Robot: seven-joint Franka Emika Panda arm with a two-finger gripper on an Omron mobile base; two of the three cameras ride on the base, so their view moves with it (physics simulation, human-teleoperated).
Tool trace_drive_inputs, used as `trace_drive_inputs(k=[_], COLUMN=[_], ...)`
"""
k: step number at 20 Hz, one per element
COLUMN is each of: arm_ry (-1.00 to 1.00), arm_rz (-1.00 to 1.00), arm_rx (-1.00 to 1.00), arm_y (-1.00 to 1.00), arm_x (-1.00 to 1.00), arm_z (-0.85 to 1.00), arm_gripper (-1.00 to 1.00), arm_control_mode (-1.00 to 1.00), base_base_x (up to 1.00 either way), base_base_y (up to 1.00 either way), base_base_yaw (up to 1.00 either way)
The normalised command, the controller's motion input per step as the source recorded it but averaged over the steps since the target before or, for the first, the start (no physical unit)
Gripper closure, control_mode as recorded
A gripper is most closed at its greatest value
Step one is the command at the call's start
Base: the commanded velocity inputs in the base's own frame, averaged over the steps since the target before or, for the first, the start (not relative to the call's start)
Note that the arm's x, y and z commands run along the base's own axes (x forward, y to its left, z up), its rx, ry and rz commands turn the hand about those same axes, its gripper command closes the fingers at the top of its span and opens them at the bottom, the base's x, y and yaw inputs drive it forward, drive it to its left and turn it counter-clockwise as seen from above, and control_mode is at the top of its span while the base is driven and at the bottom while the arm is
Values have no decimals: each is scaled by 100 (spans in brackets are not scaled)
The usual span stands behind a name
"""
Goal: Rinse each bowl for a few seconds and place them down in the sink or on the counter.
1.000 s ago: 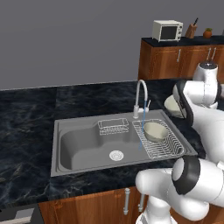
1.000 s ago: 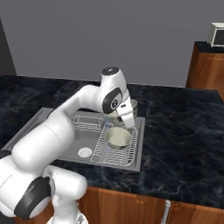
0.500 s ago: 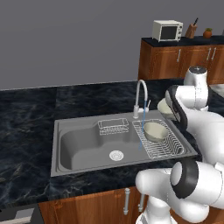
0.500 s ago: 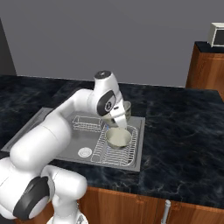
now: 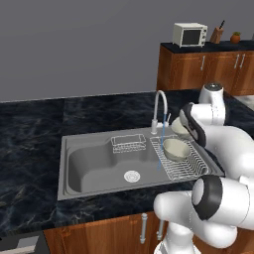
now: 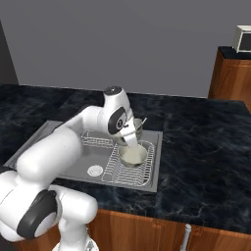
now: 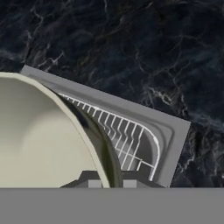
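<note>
Tool (image 7: pixel 109 183) pinches one bowl's (image 7: pixel 39 135) rim; left base view alone shows faucet (image 5: pixel 159 106) running water.

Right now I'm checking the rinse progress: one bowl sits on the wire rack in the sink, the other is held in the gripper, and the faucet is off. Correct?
Not quite: the faucet is running, with a thin blue stream falling from its spout in the left base view. The rest holds: one bowl sits on the wire rack in the sink, and the gripper holds the other bowl.

Both base views look down on the sink (image 5: pixel 99 163) from the same side — hand view hangs close above its corner.
</note>
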Motion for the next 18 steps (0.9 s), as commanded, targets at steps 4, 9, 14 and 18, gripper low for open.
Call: trace_drive_inputs(k=[4, 9, 14, 18], arm_ry=[2, 0, 0, 0], arm_rz=[0, 0, 0, 0], arm_rx=[7, 3, 1, 1], arm_y=[0, 3, 13, 9], arm_x=[36, 41, 41, 39], arm_z=[-29, -15, -7, -9], arm_gripper=[100, 100, 100, 100], arm_control_mode=[-100, -100, -100, -100], base_base_x=[0, 0, 0, 0], base_base_y=[0, 0, 0, 0], base_base_yaw=[0, 0, 0, 0])
